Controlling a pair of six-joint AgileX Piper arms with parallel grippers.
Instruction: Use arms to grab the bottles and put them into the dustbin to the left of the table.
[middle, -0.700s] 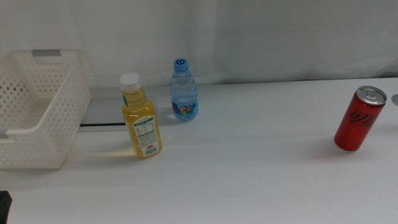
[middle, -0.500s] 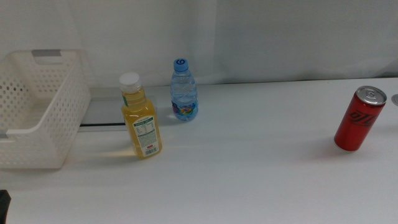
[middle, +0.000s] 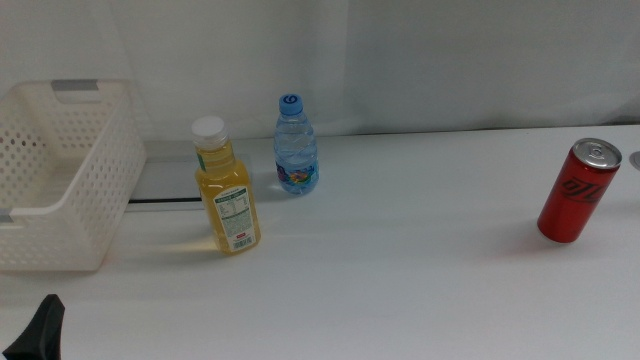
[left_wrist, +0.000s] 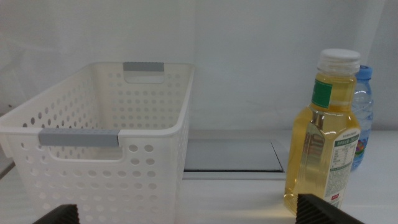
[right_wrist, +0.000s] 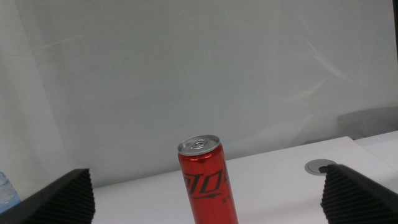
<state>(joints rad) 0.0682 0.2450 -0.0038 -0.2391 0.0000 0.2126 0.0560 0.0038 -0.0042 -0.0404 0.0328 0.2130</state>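
A yellow juice bottle (middle: 227, 190) with a white cap stands upright on the white table (middle: 400, 290), just right of the white perforated dustbin (middle: 60, 170). A clear water bottle (middle: 296, 150) with a blue cap stands behind it. A red soda can (middle: 578, 190) stands at the far right. My left gripper (left_wrist: 189, 214) is open and empty, held well above the table's front left corner (middle: 45, 330), facing the dustbin (left_wrist: 99, 143) and the juice bottle (left_wrist: 323, 149). My right gripper (right_wrist: 208, 208) is open and empty, facing the can (right_wrist: 208, 180); it is out of the middle view.
A grey inset panel (middle: 165, 180) lies behind the juice bottle, next to the dustbin. A round grey grommet (right_wrist: 320, 167) sits in the table beyond the can. A white curtain closes the back.
A dark tip of my left gripper has risen into the bottom left corner of the middle view. The bottles, can and dustbin have not moved.
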